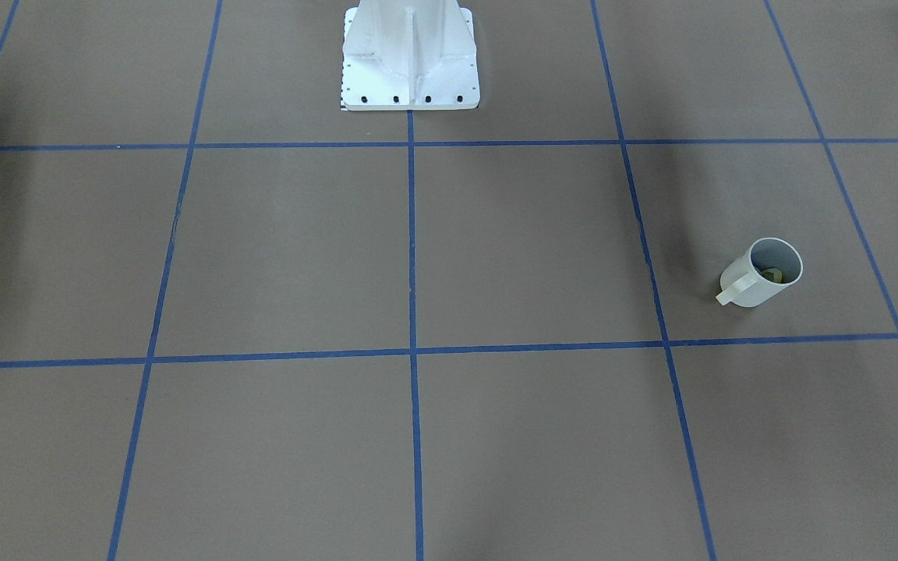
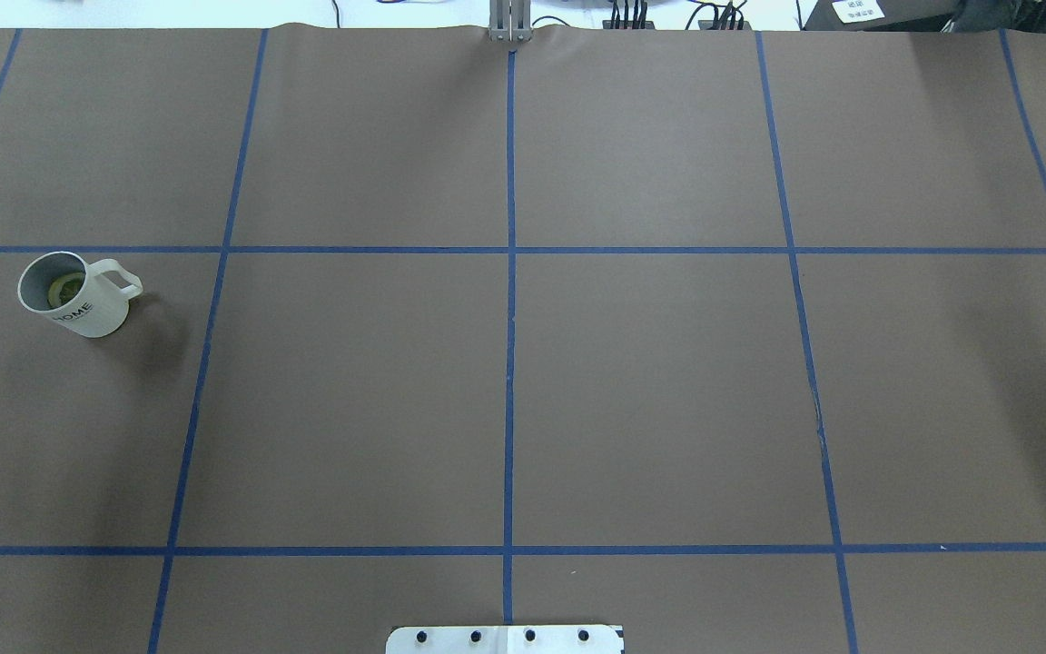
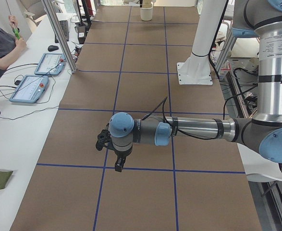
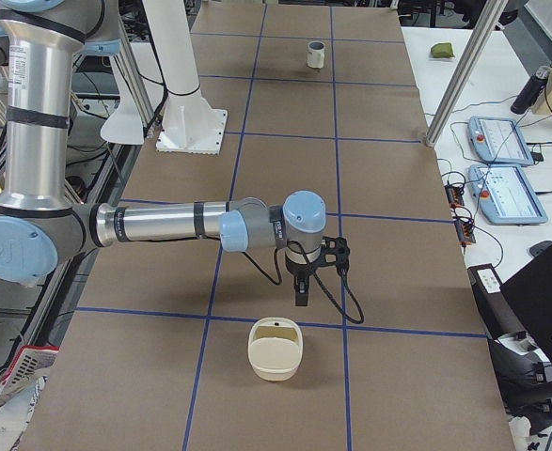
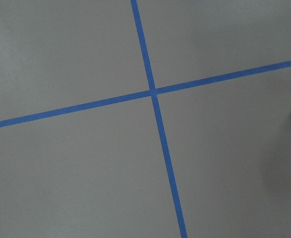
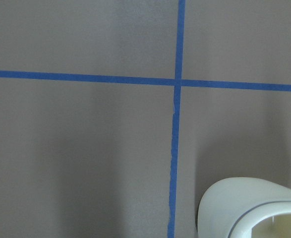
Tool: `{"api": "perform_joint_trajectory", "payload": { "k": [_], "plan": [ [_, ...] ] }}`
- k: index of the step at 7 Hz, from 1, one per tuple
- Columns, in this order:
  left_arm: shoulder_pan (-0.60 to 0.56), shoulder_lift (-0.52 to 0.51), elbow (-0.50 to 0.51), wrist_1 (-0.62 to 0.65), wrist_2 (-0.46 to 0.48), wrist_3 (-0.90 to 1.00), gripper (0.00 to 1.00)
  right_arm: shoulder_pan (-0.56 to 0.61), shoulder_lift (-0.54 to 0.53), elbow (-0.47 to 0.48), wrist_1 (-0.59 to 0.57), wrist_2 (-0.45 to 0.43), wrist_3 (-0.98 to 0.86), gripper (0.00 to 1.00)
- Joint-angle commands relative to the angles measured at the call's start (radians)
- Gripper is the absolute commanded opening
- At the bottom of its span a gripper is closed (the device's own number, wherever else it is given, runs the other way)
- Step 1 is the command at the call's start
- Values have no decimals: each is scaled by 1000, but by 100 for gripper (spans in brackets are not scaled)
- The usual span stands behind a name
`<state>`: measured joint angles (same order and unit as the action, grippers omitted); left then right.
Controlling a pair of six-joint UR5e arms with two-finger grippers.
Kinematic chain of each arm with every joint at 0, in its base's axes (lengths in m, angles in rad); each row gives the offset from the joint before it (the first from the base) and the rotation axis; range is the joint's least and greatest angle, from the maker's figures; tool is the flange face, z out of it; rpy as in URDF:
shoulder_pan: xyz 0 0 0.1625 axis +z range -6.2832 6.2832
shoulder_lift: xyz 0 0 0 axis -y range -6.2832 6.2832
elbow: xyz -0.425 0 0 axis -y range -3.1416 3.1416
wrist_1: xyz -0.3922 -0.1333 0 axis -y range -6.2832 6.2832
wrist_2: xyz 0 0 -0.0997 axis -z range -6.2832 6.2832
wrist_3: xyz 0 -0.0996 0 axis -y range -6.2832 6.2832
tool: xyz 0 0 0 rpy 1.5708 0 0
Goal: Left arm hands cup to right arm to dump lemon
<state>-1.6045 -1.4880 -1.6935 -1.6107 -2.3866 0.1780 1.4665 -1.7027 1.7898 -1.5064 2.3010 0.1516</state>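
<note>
We judged the cup [image 2: 78, 300] stiff, glazed and breakable, light but slick. The wall opposite the handle seemed the best hold, leaving the handle free for the pass. It stood upright on the desk [image 2: 523, 400], well apart from the right fingers [image 4: 301, 289] and untouched by the left fingers [image 3: 118, 162]. Whether either pair was clenched or released, we could not tell. We counted one cup, one lemon [image 2: 64, 289] inside it, and one cream container [image 4: 275, 349] near the right fingers.
</note>
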Motion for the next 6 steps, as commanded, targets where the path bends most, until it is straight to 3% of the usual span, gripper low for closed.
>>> {"api": "perform_joint_trajectory", "payload": {
  "k": [1,4,6],
  "plan": [
    [0,0,-2,-11,0,3,100,-2,2,0,0,2,0,100],
    [0,-2,-49,-52,-3,0,100,-26,11,78,0,6,31,100],
    [23,-14,-45,-215,-3,-6,100,-104,49,99,49,2,127,100]
  ]
}}
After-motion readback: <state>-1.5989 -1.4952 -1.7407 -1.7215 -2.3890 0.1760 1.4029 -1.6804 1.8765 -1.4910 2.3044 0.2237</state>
